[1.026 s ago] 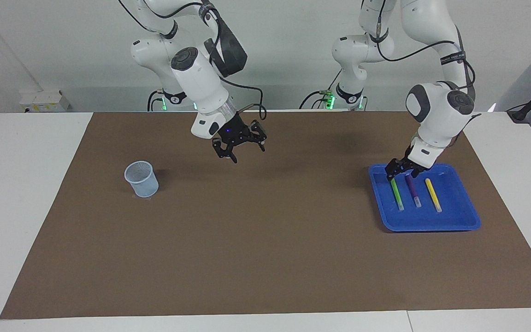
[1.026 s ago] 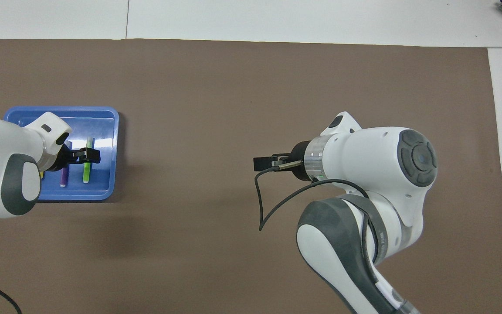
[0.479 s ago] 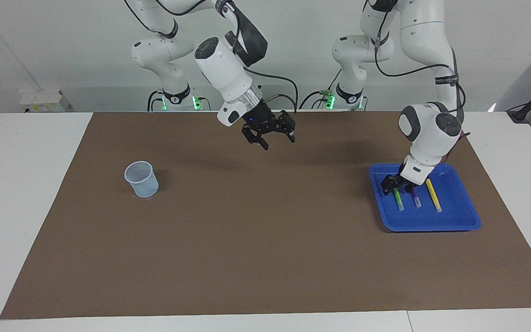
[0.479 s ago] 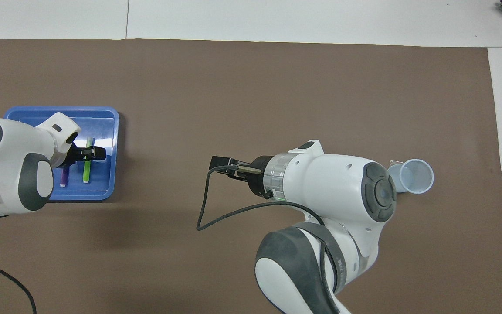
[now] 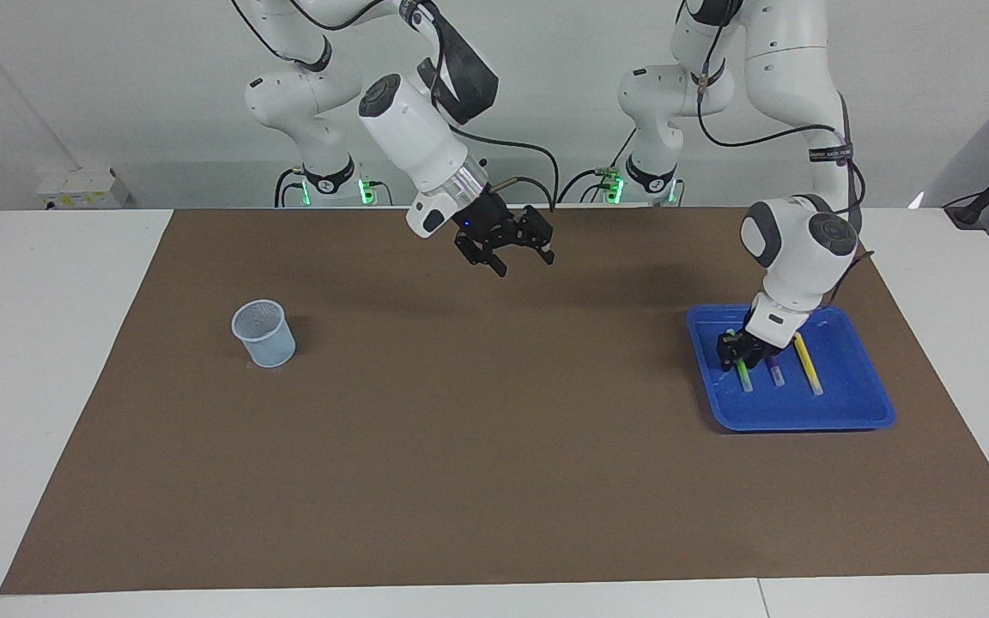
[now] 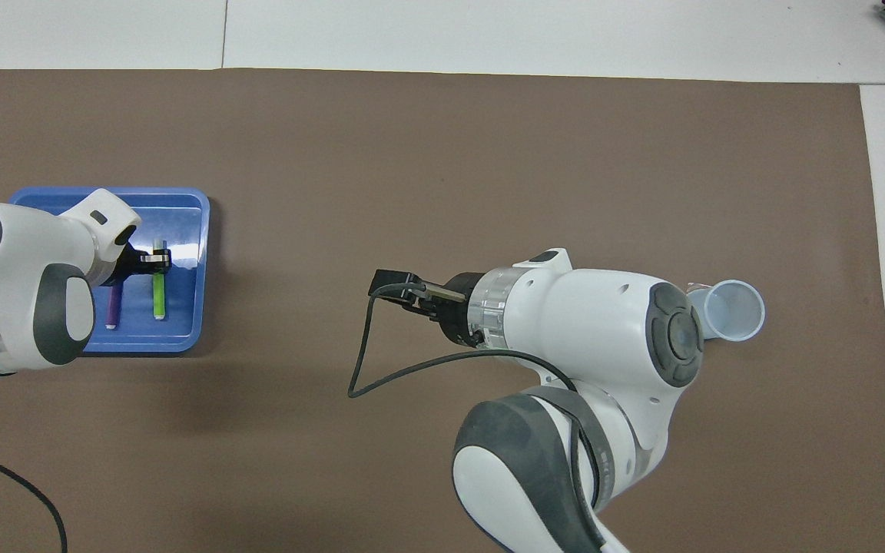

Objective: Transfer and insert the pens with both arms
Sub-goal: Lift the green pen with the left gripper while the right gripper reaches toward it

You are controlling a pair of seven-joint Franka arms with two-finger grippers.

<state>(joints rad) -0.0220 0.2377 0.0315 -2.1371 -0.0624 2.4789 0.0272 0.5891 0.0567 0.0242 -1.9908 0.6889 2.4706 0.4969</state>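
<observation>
The blue tray (image 5: 855,412) is lying on the brown mat (image 5: 494,481) toward the left arm's end of the table, and all places below are being given relative to it. The green pen (image 5: 743,375), the purple pen (image 5: 774,371) and the yellow pen (image 5: 807,364) are lying side by side in the tray, the purple one between the other two and the green one closest to the tray's edge facing the mat's middle. The left arm (image 5: 795,249) is reaching down into the tray, and the left gripper (image 5: 734,353) is sitting low at the green pen, its fingers closing in around the end of that pen nearer to the robots, not yet grasping it; the pen is lying flat on the tray floor. The right gripper (image 5: 507,249) is hanging in the air over the mat's middle, well apart from the tray, with its fingers spread and holding nothing. The pale mesh cup (image 5: 263,333) is standing upright on the mat, well apart from the tray, toward the right arm's end.
</observation>
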